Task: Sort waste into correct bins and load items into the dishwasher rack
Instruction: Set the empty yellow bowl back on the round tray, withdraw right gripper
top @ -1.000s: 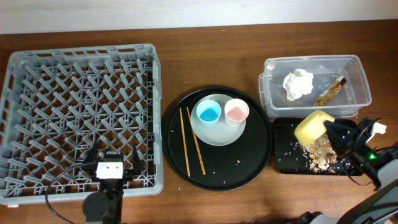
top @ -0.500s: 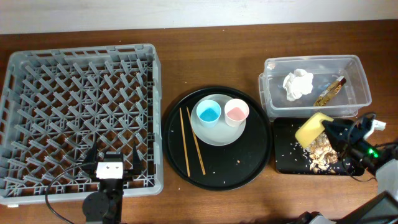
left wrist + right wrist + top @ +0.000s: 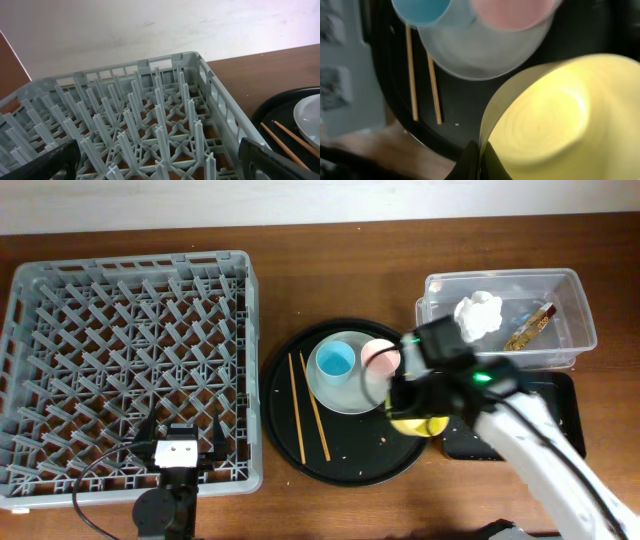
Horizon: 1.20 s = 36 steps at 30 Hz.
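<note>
1. Brown wooden worktop (image 3: 330, 270) is carrying everything. A pale wall is showing behind it in the left wrist view.
2. Dishwasher rack (image 3: 130, 360) is sitting at the left with nothing loaded. The left claw (image 3: 182, 434) is hovering over its near edge, fingers spread wide, gripping nothing.
3. Round black tray (image 3: 350, 460) is lying mid-worktop, holding the plate (image 3: 345, 398). The blue cup (image 3: 335, 361) and pink cup (image 3: 378, 356) are standing on the plate, and the chopsticks (image 3: 297, 410) are lying just beside it.
4. Clear tub (image 3: 570, 290) is holding the tissue (image 3: 480, 315) and wrapper (image 3: 530, 327). The black bin tray (image 3: 568, 390) is mostly hiding under the right arm.
5. Yellow bowl (image 3: 418, 426) is hanging tilted over the round tray's right edge, with the right claw (image 3: 479, 155) clamping its rim.
6. The bowl is looking light, stiff and smooth, so it is likely to slip or swing. The rim pinch is probably the best hold.
</note>
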Motion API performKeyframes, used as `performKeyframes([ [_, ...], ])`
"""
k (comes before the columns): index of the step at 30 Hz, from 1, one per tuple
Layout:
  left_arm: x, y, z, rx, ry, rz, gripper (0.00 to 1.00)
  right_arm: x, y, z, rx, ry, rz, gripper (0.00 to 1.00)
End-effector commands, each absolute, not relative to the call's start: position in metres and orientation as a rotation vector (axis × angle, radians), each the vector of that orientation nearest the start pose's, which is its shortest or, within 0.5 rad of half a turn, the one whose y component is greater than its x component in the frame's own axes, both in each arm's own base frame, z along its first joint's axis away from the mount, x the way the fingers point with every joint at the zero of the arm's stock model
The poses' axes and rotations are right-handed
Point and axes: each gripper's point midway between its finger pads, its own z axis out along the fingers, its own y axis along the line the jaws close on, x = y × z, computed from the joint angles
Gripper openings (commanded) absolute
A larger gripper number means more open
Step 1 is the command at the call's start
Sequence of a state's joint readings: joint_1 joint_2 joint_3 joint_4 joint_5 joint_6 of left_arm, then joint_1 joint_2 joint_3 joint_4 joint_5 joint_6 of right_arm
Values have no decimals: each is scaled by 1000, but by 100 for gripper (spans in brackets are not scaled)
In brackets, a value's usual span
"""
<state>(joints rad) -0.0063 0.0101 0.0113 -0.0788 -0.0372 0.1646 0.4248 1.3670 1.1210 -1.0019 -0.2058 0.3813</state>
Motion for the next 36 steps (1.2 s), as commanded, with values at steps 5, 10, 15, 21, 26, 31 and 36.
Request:
performKeyframes([
  [5, 246, 5, 157, 119, 1647, 160, 99, 230, 182, 63, -283, 3139, 245, 5],
  [10, 246, 5, 157, 119, 1647, 160, 99, 230, 182, 62, -297, 3139, 243, 36],
  [15, 246, 5, 157, 120, 1647, 160, 99, 238, 186, 78, -334, 3095, 268, 44],
  [21, 246, 5, 157, 119, 1647, 160, 99, 258, 150, 138, -280, 2971, -37, 45],
  [26, 246, 5, 157, 119, 1647, 160, 99, 265, 83, 194, 9, 2802, -248, 49],
  [31, 246, 5, 157, 119, 1647, 160, 99, 255, 5, 232, 416, 2678, -195, 99],
  [36, 246, 5, 157, 119, 1646, 159, 99, 248, -30, 234, 588, 2657, -224, 99],
])
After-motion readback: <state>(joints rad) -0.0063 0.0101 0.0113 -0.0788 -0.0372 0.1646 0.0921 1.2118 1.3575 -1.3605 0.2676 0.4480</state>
